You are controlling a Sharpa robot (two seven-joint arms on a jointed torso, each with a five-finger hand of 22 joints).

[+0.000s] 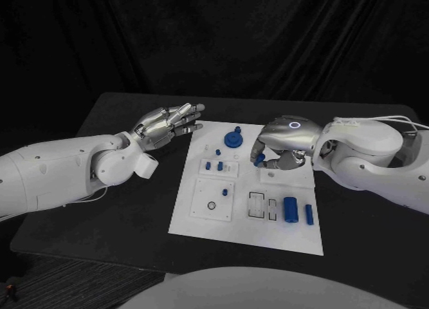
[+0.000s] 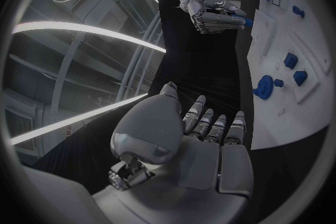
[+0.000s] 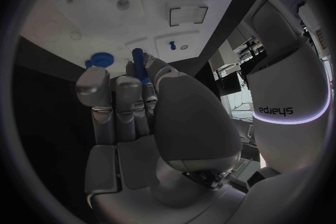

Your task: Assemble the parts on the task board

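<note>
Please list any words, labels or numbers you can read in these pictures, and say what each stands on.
"sharpa", seen mirrored and upside down, on the white arm casing in the right wrist view.
No text is readable on the white board, its blue parts or the table.

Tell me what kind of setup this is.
Probably a lab test bench: a black table against a dark backdrop, holding a white task board with blue parts, and the right robot hand pinching one blue part.
</note>
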